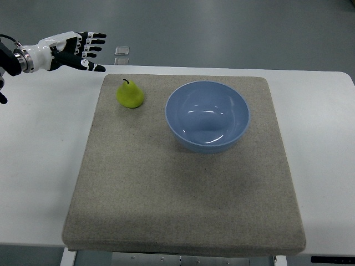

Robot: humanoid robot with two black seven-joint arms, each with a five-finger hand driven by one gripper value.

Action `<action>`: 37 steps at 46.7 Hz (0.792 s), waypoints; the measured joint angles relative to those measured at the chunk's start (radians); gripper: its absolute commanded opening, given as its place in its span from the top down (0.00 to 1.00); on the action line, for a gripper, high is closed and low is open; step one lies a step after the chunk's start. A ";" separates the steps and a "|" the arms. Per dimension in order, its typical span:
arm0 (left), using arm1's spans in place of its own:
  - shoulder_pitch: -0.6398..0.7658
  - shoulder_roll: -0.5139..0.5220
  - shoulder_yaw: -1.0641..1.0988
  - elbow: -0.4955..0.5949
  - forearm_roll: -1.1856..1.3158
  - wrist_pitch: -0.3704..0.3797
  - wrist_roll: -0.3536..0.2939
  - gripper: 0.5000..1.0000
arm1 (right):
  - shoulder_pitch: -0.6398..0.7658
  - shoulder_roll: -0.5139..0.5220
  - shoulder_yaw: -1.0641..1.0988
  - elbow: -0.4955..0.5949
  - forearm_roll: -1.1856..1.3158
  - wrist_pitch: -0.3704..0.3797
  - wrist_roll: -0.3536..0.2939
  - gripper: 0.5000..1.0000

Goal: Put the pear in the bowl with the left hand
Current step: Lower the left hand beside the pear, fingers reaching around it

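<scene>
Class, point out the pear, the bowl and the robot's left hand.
pear (130, 95), top view, middle of its green body
bowl (207, 143), top view, near outer wall
left hand (77, 51), top view, middle of the palm

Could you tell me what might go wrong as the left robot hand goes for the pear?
1. The small yellow-green pear stands upright on the grey fabric mat; a sideways nudge from the open left robot hand could topple it.
2. The light blue round bowl sits close beside the pear, so a hasty carry might clip its rim.
</scene>
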 measured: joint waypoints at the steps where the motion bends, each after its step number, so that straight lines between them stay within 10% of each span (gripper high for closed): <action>1: -0.001 0.000 0.003 -0.008 0.012 0.000 0.000 0.01 | 0.000 0.000 0.000 0.000 0.000 0.000 0.000 0.15; 37: -0.036 -0.047 0.072 -0.157 0.651 0.119 0.000 0.01 | 0.000 0.000 0.000 0.000 0.000 0.000 0.000 0.15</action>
